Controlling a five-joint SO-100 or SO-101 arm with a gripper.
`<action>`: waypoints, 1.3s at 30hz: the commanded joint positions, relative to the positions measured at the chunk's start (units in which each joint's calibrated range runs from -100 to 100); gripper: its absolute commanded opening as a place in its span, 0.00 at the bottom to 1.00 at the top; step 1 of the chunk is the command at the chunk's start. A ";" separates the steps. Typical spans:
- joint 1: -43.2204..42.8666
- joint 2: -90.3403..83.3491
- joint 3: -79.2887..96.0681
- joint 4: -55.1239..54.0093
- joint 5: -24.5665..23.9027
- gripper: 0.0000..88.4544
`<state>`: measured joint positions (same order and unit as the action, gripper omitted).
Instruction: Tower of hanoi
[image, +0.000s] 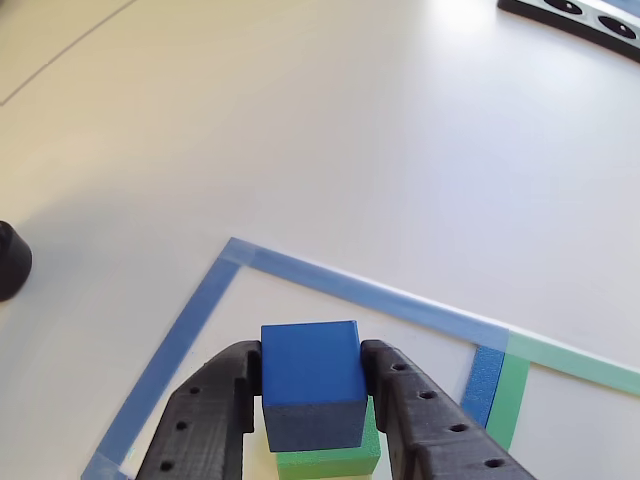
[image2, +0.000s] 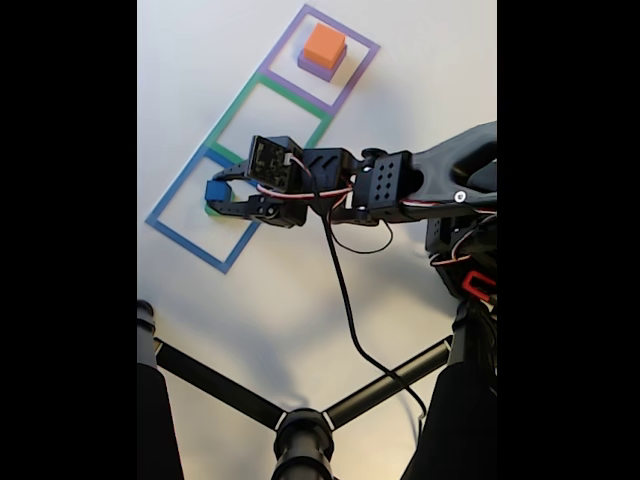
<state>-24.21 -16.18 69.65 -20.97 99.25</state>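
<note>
Hanoi blocks are sitting split across the taped squares right now, and I'm working the small end of the stack. I'm looking at the blue cube (image: 312, 382) through the close camera: it's sitting between the two black fingers (image: 205, 420) of my hand (image: 312, 400), both pads pressing against its sides, so I'm reading the hand as clamped on the blue cube. Directly beneath it the green block (image: 335, 458) is peeking out, and I can't tell whether the cube is resting on it or riding just above.

In the fixed view my hand (image2: 222, 195) is reaching into the blue tape square (image2: 165, 205) at the near end of the row, with the cube (image2: 215, 190) showing as a blue spot at the fingertips. At the far end, the orange block (image2: 325, 45) is sitting on top of the purple block (image2: 322, 66) inside the purple tape square (image2: 365, 45). The green tape square (image2: 300, 103) between them is carrying no block.

So I'm judging this as the step of either lifting blue off green or setting it down there; the frames alone aren't settling which. If I'm lifting, I'm needing a straight rise that keeps the grip firm and leaves green undisturbed on the desk (image: 350, 150). If I'm placing, I'm needing the cube squared over green before the fingers part.
</note>
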 joint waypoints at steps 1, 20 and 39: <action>1.00 2.16 -1.63 -4.89 0.75 0.03; 1.91 13.14 -5.81 -12.25 0.75 0.03; 2.29 17.31 -4.27 -16.70 0.75 0.04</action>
<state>-22.52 1.64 65.78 -35.33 99.06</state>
